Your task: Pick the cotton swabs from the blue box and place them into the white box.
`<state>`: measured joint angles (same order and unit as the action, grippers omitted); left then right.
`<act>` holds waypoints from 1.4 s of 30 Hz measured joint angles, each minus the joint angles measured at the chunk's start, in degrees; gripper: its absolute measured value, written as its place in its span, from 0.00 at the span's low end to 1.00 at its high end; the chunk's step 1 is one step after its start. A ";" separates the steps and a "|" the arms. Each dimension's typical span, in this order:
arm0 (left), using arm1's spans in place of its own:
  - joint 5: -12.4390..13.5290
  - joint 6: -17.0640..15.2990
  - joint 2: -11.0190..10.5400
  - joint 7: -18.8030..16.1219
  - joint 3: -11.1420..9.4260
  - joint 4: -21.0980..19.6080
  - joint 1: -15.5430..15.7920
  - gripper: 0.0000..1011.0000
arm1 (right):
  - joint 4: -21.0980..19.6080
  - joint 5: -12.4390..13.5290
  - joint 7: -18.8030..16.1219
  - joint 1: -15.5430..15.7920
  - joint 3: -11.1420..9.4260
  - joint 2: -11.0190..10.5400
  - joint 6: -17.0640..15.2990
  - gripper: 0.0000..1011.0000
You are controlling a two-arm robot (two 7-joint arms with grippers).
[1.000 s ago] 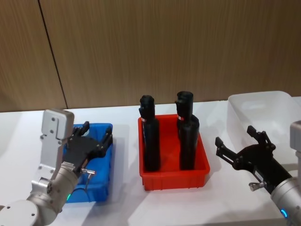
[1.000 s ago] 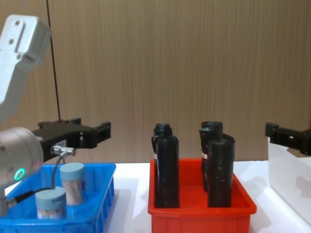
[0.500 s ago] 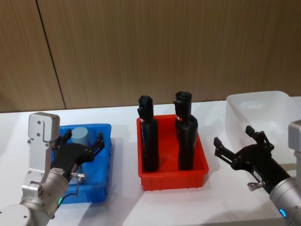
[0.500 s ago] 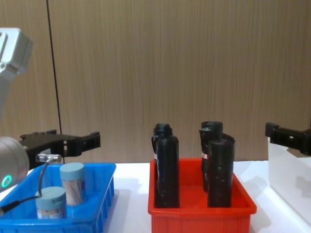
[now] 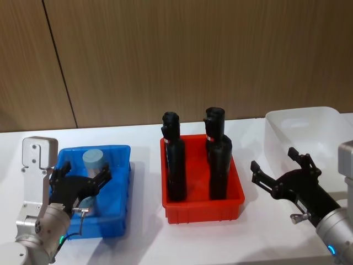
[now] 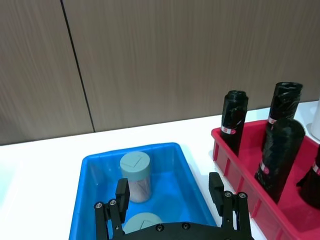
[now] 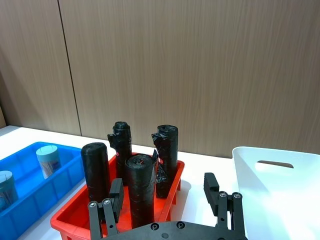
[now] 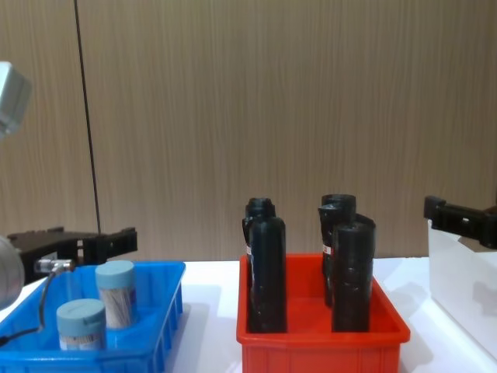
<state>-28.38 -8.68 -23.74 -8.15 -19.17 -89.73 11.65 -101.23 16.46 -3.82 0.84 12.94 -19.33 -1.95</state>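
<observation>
blue box (image 5: 122, 185): we see it shallow, bright, toward the worktop's left edge | far tub of cotton swabs (image 5: 92, 160): clear, grey-blue lid, upright by the box's back wall | near tub (image 8: 81, 324): same, upright nearer its front | white box (image 5: 309, 130): translucent, at the right edge

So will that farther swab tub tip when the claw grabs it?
Probably not: the cotton swab tub just ahead of the left claw is short and upright. Likely light, just thin sticks in clear plastic. Its smooth round side might slip, or roll if toppled.
</observation>
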 joint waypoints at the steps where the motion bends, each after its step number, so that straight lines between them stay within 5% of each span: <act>1: -0.12 -0.15 0.00 -0.01 0.06 0.13 0.01 0.99 | 0.00 0.00 0.00 0.00 0.00 0.00 0.00 1.00; 42: -1.35 -6.00 1.92 6.83 1.85 12.03 5.01 0.99 | 0.00 0.00 0.00 0.00 0.00 0.00 0.00 1.00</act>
<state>-29.73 -14.68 -21.82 -1.32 -17.33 -77.70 16.66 -101.23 16.46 -3.83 0.84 12.94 -19.34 -1.95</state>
